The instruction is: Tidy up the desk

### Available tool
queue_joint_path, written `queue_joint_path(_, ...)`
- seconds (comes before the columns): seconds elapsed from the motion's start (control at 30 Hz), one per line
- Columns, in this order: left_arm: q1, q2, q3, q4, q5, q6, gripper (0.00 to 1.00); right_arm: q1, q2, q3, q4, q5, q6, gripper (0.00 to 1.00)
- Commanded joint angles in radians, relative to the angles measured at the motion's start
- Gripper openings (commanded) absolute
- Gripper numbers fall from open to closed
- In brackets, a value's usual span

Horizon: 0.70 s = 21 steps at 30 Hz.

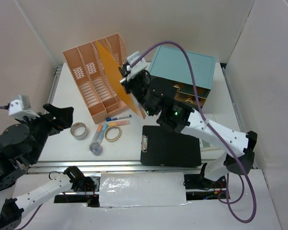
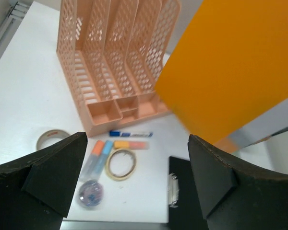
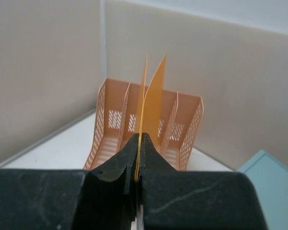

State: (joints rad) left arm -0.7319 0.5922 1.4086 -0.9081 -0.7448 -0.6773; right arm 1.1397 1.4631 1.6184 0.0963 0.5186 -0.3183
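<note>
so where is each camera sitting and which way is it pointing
Top external: above and behind the arm bases, looking down on the desk; both arms show, left gripper and right gripper.
Left wrist: over the desk's near left side, facing the pink file organizer; its open fingers frame the bottom.
Right wrist: raised, looking along its shut fingers at the organizer and the white walls.
Shared: all three show the organizer and the orange folder the right gripper pinches.
</note>
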Motion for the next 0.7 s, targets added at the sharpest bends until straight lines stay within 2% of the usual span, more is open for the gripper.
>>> queue_joint_path(0.0,-0.003,-0.058,-0.083,0.052,0.032,0.090,1.00,-0.024,0.049,0.176,-0.039,-0.086,0.021,0.00)
queue_joint_path(0.1,-0.003,-0.071,-0.146,0.092,0.039,0.088,0.99,-0.028,0.077,0.248,-0.082,-0.115,0.009,0.00)
queue_joint_path(0.27,-0.003,-0.071,-0.210,0.230,0.229,0.228,1.00,-0.047,0.077,0.259,-0.026,-0.068,-0.048,0.00)
queue_joint_path(0.43,-0.003,-0.061,-0.263,0.224,0.314,0.286,1.00,-0.130,0.143,0.350,-0.044,-0.164,-0.045,0.00)
queue_joint_path(0.67,-0.003,-0.178,-0.460,0.276,0.236,0.271,0.99,-0.218,0.296,0.477,0.006,-0.172,-0.080,0.00)
